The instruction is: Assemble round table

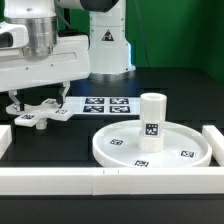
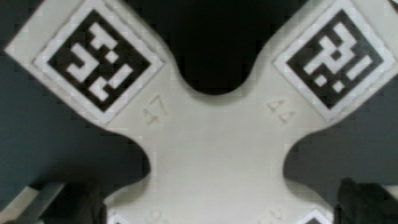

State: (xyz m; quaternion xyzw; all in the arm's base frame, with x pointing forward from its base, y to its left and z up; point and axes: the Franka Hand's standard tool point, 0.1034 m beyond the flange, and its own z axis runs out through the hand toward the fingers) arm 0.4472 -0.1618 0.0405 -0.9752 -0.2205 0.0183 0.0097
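The white cross-shaped piece point(image 1: 45, 114) stands on its short stem on the black table at the exterior view's left. It fills the wrist view point(image 2: 214, 140), with two of its tagged arms spreading away. My gripper point(image 1: 38, 103) is low over it, open, with one dark finger point(image 2: 36, 202) on each side of the piece and a gap between the fingers and the plastic. The large round rimmed disc point(image 1: 118, 150) lies at the middle right. The short cylinder leg point(image 1: 151, 120) stands upright on it, near its centre.
The marker board point(image 1: 106, 104) lies flat just behind the disc. Long white border blocks run along the front edge point(image 1: 100, 181), at the right point(image 1: 215, 140) and at the left point(image 1: 3, 140). The robot's base point(image 1: 105, 40) stands at the back.
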